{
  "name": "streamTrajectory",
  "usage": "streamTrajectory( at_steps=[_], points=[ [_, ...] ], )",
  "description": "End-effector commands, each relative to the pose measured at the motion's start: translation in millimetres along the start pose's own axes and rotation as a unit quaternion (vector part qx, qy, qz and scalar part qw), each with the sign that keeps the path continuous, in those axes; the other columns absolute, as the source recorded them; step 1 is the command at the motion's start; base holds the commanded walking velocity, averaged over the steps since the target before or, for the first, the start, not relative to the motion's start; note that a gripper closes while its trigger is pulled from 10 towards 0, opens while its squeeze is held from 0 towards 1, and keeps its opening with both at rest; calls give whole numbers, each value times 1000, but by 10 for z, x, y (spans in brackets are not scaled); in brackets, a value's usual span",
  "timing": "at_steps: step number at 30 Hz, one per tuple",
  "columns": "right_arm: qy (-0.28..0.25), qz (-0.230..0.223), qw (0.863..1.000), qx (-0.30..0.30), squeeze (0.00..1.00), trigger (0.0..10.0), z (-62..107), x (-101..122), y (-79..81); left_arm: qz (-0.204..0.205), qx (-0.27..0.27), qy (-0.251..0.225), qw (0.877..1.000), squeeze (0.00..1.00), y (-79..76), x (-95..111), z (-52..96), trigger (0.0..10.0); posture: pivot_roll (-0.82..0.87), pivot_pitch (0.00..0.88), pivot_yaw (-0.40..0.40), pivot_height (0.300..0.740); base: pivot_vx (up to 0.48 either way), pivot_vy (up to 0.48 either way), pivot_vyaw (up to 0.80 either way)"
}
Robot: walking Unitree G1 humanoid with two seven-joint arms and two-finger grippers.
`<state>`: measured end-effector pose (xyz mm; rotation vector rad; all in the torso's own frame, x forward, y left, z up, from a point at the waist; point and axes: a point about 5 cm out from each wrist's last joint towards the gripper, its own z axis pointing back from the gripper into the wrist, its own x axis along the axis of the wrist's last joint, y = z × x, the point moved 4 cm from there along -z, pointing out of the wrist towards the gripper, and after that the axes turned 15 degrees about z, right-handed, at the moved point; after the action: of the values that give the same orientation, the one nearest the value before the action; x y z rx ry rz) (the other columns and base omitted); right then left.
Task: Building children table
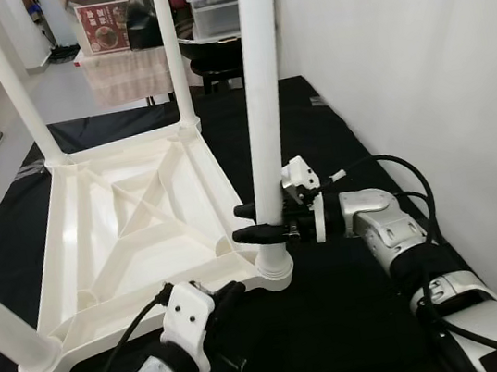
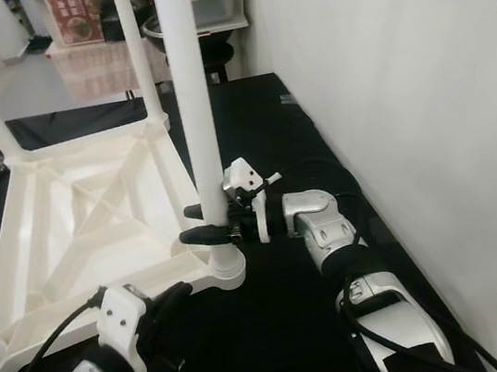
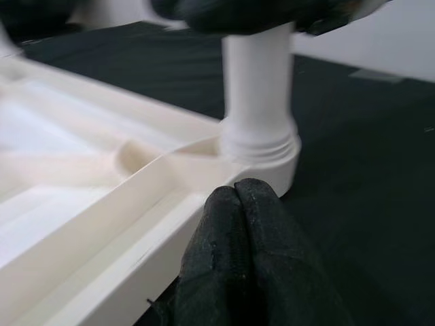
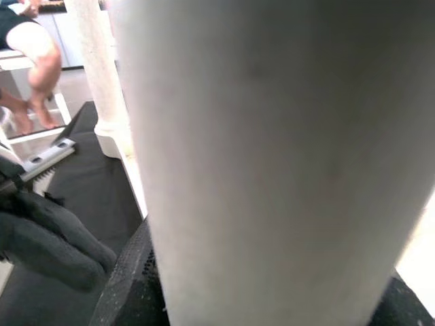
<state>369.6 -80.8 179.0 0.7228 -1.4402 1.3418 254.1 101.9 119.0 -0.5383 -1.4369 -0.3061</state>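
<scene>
Left eye view: the white plastic tabletop (image 1: 134,231) lies upside down on a black mat (image 1: 361,309) on a table, ribbed underside up. Three legs stand upright in corner sockets: two at the far corners, one at the near corner on my left, cut off by the frame edge. The fourth leg (image 1: 264,99) stands upright in the near corner socket (image 1: 273,269) on my right. My right end effector (image 1: 259,222) comes in from the right, its black fingers closed around that leg just above the socket. My left end effector (image 1: 230,293) sits low, tip against the tabletop's near rim just beside the same socket. White wall to the right; boxes and a towel in the bkgd.

Right eye view: same layout. Right end effector (image 2: 205,222) has one finger on each side of the leg (image 2: 188,83), gripping it. Left end effector (image 2: 174,300) is close to the rim, near the socket.

Left wrist view: my two black fingers (image 3: 234,231) are pressed together w/ nothing between them, tips at the tabletop rim (image 3: 136,251). The leg base (image 3: 260,129) is seated in the socket just ahead.

Right wrist view: the gripped leg (image 4: 272,156) looms very close. Another upright leg (image 4: 102,75) behind it, my left end effector (image 4: 47,241) dark on the mat, and a person's bare leg (image 4: 37,61) on a stool far back.
</scene>
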Motion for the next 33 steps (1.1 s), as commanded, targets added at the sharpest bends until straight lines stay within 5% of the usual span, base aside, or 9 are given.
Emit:
streamTrajectory(
  at_steps=[1, 8, 14, 15, 18, 19, 30, 31, 33],
  points=[
    [42, -9, 999, -18, 0, 0, 84, -198, 36, -6, 7, 7, 1000, 0, 11, -10, 24, 10000, -17, 95, -35, 740, 0, 0, 0],
    [215, -102, 896, -374, 0, 0, 342, -604, 516, -10, 42, 5, 999, 0, 151, 26, 70, 10000, -70, 151, 3, 740, 0, 0, 0],
    [197, -64, 921, -330, 0, 0, 200, -455, 566, -16, 7, 9, 1000, 0, 148, 38, -51, 10000, -87, 127, 7, 740, 0, 0, 0],
    [202, -69, 919, -332, 0, 6353, 199, -485, 532, -15, -3, 10, 1000, 0, 135, 40, -76, 10000, -89, 126, 8, 740, 0, 0, 0],
    [185, -80, 926, -319, 24, 10000, 142, -468, 507, -7, -8, 9, 1000, 0, 118, 41, -92, 10000, -92, 120, 7, 740, 0, 0, 0],
    [164, -85, 933, -310, 1000, 10000, 115, -414, 487, -3, -4, 7, 1000, 0, 120, 46, -94, 10000, -88, 119, 4, 740, 0, 0, 0],
    [4, -12, 985, -174, 1000, 10000, 20, 239, 257, 4, -11, 6, 1000, 0, 79, 38, -154, 10000, -95, 101, -12, 740, 0, 0, 0],
    [-1, 0, 992, -124, 722, 10000, -1, 247, 272, 5, -12, 6, 1000, 0, 72, 36, -160, 10000, -85, 97, -18, 740, 0, 0, 0],
    [-3, 8, 996, -89, 722, 10000, -9, 246, 283, 6, -14, 6, 1000, 0, 66, 34, -163, 10000, -85, 97, -18, 740, 0, 0, 0]
  ],
)
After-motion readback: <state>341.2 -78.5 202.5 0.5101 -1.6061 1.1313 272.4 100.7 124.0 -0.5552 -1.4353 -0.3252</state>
